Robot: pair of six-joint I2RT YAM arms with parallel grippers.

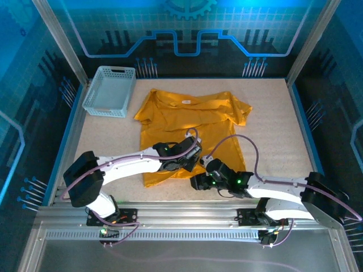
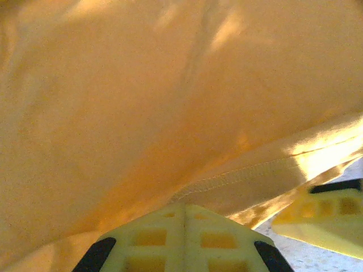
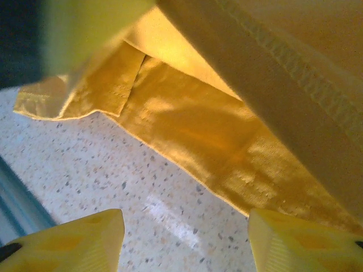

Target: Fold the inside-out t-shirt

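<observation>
Inside-out t-shirt (image 1: 187, 116) spread on speckled table (image 1: 272, 130), near hem raised. Left gripper (image 2: 184, 218) pressed together, pinching hem. Right gripper (image 3: 184, 235) spread, low over table, just beside shirt edge.

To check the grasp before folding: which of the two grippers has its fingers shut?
The left gripper: its fingers meet, pinching the mustard t-shirt at the hem. The right gripper has its fingers apart above the speckled table, holding nothing.
</observation>
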